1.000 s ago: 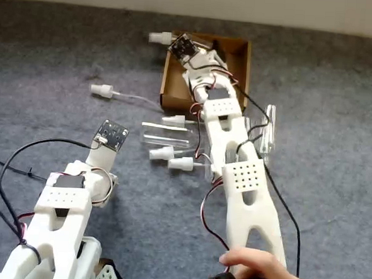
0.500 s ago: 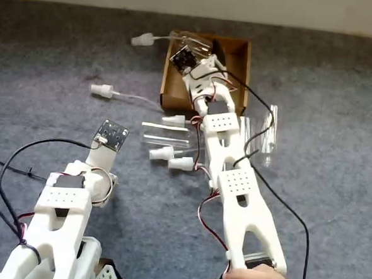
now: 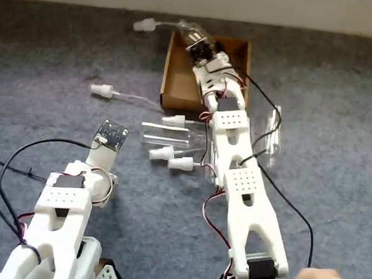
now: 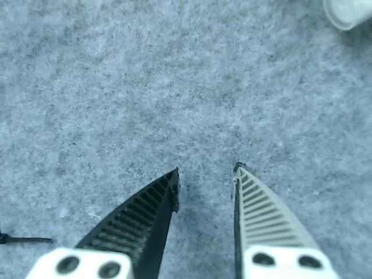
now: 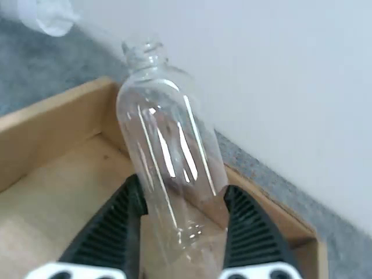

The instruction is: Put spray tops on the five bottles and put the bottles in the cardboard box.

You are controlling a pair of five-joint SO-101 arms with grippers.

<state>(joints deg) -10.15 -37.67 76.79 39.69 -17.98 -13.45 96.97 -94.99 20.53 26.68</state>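
Moved: right gripper closed on a clear plastic bottle at the brown cardboard box's far left corner. A loose white spray top shifted beyond that corner on the grey carpet.
Right gripper: clamped on that bottle, neck bare.
Left gripper: moderately parted, holding nothing, above bare carpet.
Remaining: other bottles and tops lie separate just outside the box's near edge. Judged barely begun: every bottle seen is uncapped, none resting in the box.
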